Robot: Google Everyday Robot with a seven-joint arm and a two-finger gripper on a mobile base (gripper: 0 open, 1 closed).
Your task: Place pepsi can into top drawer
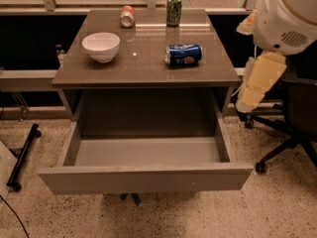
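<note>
The pepsi can (183, 54) is blue with a round logo and lies on its side on the right half of the grey table top (143, 66). The top drawer (146, 170) is pulled fully open below the table top, and nothing shows inside it. My gripper (246, 102) hangs at the right of the table, beside the table's right front corner. It points down, apart from the can and higher than the table top. It holds nothing that I can see.
A white bowl (101, 46) stands on the table's left half. A green can (173, 10) stands upright at the back. An orange-and-silver can (128, 16) lies at the back. A black office chair (292, 118) stands to the right, behind my arm.
</note>
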